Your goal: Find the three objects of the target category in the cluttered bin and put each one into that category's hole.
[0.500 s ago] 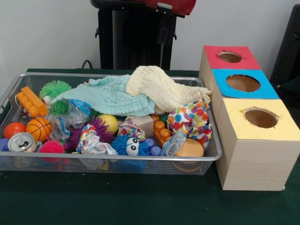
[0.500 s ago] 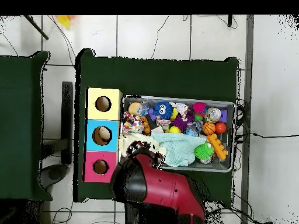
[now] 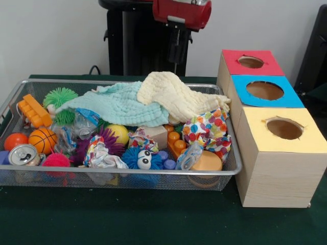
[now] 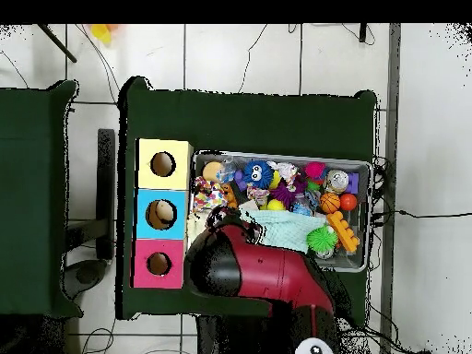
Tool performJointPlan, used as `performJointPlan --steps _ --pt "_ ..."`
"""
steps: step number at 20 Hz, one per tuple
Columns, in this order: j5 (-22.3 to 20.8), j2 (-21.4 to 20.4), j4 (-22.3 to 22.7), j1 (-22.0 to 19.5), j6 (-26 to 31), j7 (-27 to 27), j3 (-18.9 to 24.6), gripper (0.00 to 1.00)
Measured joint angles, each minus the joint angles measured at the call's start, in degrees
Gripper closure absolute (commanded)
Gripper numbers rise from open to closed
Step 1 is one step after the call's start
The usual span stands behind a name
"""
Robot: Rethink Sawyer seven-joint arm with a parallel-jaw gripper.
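Searching stage: arm (image 4: pixel 267 277) hangs above the bin's (image 3: pixel 127 174) cloth-covered far side, jaw state indiscernible, no plush animals showing, so lifting the yellow cloth (image 3: pixel 173 97) probably comes next.

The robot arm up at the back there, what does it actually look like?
The arm is glossy red with black sections; from overhead it reads as a rounded, bulky red shell with a black joint cap. In the front view its end is a red housing with a silver fitting on top, and a slim black tool hangs below, a thin rod beneath it. The pedestal behind is black.
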Motion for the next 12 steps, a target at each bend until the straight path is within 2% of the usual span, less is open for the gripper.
performJointPlan --steps 12 --pt "-6.9 5.8 -5.5 -4.7 -3.4 0.0 5.0 1.00"
